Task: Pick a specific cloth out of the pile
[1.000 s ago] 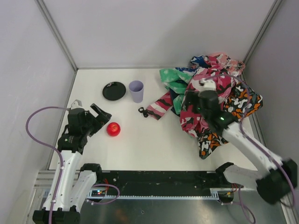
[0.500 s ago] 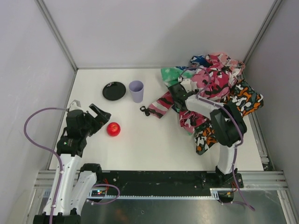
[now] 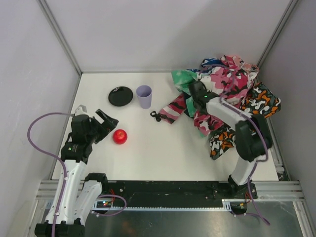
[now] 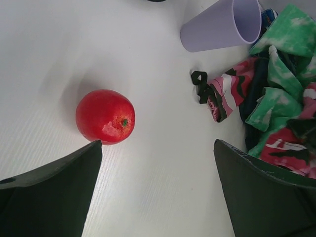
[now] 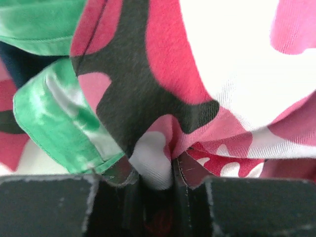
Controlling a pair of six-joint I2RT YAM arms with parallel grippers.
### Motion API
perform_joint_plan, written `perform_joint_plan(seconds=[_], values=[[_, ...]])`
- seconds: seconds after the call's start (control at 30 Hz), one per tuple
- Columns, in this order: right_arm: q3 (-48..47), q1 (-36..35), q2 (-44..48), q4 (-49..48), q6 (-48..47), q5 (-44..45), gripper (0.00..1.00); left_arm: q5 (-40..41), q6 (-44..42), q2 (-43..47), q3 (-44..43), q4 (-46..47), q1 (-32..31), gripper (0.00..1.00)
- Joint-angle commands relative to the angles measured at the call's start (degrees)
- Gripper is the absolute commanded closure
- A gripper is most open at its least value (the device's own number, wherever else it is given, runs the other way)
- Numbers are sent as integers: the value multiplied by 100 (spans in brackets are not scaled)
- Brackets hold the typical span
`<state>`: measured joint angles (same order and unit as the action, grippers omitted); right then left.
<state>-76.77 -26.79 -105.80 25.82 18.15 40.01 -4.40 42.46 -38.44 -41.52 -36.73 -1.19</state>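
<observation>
The right arm [image 3: 224,109] is reaching into the near-left side of the pile [image 3: 232,81], which is lying heaped in the far right corner of the bench [image 3: 163,153]. The right jaws are clenching a bunched fold of the pink camouflage garment [image 5: 163,98]. In the right wrist view that fold of pink, black and white fabric is sitting pinched between the two dark fingers [image 5: 49,207]. An edge of the green-and-white tie-dye cloth [image 5: 54,118] is pressing in just beside it.

The denim cloth [image 4: 252,106] is showing only as a narrow dark blue sliver. It is lying buried at the pile's left edge, between the tie-dye and a pink camouflage strip that is trailing out onto the bench. Too little of it is showing to make out any stitching. An orange, black and white camouflage garment [image 3: 221,142] is spilling off the pile's near side.

The left arm [image 3: 79,143] is hovering over the left part of the bench. The left jaws are released and spread wide, gripping nothing. A red apple [image 4: 105,116] is lying on the bench just beyond one fingertip.

Farther back, a purple cup [image 3: 144,96] is standing upright just beside a black plate [image 3: 120,96]. A small black looped thing [image 3: 154,115] is lying at the tip of the trailing strip.
</observation>
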Motion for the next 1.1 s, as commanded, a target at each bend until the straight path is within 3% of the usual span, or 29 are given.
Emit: perform_joint_plan(seconds=[0.0, 0.13, 0.3, 0.5, 0.6, 0.73, 0.97, 1.07], values=[[-149, 171, 1776, -1356, -873, -213, 100, -424, -57, -118, -77, 366, 16, 0], [-414, 373, 2567, -1912, -1539, -156, 100, -686, -205, -306, -239, 519, -32, 0], [-800, 1411, 2890, -1935, -1624, -350, 100, -811, -262, -510, -441, 844, -367, 0], [-856, 3145, 2433, -1202, -583, -2205, 100, -274, -469, -1518, -902, 1544, -1914, 0], [-857, 3638, 1883, -927, -184, -3551, 100, 66, -737, -2635, -1677, 1657, -2832, 0], [-857, 3942, 1029, -952, 263, -4971, 100, 124, -996, -4668, -3123, 1664, -3453, 0], [-857, 4157, 350, -989, 575, -5325, 100, -548, -982, -7903, -5841, 1653, -3825, 0], [-832, 4218, 270, -909, 646, -5380, 100, -408, -980, -9015, -6976, 1624, -4041, 0]])
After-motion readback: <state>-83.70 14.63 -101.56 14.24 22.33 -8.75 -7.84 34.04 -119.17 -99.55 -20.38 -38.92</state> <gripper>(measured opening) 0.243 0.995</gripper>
